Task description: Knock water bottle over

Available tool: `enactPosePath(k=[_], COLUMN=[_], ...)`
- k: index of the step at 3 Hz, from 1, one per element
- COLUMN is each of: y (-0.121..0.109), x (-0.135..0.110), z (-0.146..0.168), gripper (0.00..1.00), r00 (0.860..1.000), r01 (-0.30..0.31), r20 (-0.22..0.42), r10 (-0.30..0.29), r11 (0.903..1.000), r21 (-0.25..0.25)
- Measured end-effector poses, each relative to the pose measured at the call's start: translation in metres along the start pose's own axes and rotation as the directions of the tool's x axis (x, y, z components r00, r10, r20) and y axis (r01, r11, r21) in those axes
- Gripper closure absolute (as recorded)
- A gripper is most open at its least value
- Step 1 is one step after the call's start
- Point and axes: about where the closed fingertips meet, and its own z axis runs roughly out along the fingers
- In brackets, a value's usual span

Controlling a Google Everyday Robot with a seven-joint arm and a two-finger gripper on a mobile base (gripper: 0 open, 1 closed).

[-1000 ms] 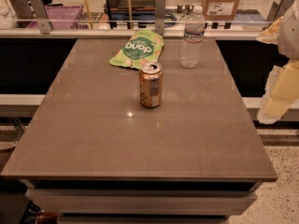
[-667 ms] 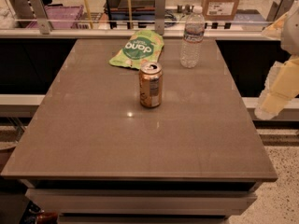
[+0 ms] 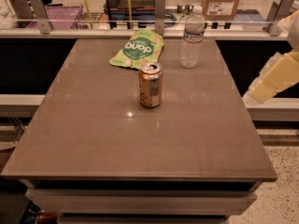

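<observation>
The water bottle (image 3: 192,37) stands upright at the far right of the brown table (image 3: 93,139). It is clear ribbed plastic with a white cap and a pale label. An orange-copper soda can (image 3: 150,85) stands upright near the table's middle, nearer to me and to the left of the bottle. A cream-coloured part of my arm (image 3: 274,75) shows at the right edge, beyond the table's right side and well apart from the bottle. My gripper itself is partly out of view.
A green snack bag (image 3: 138,49) lies flat at the table's far edge, left of the bottle. A glass rail with metal posts (image 3: 160,6) runs behind the table. A cardboard box (image 3: 223,3) sits beyond it. Speckled floor lies to the right.
The cream arm part at the right edge has shifted a little up and to the left, toward the table. The bottle, can and bag have not moved.
</observation>
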Motion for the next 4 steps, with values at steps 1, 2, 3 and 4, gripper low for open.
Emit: enactPosePath(k=[1,2,3,4], y=[-0.020,-0.044,-0.059,-0.080], x=[-0.002,-0.002,-0.004,-0.009], z=[0.006,0.022,0.034,0.050], gripper=[0.00,0.00,0.00,0.00], r00=[0.989,0.948,0.916,0.887], r01=[-0.133,-0.282,-0.353,-0.404], r20=[0.079,0.183,0.246,0.300], r10=[0.127,0.260,0.318,0.351], r11=[0.9887,0.9540,0.9290,0.9048], r21=[0.069,0.103,0.113,0.136])
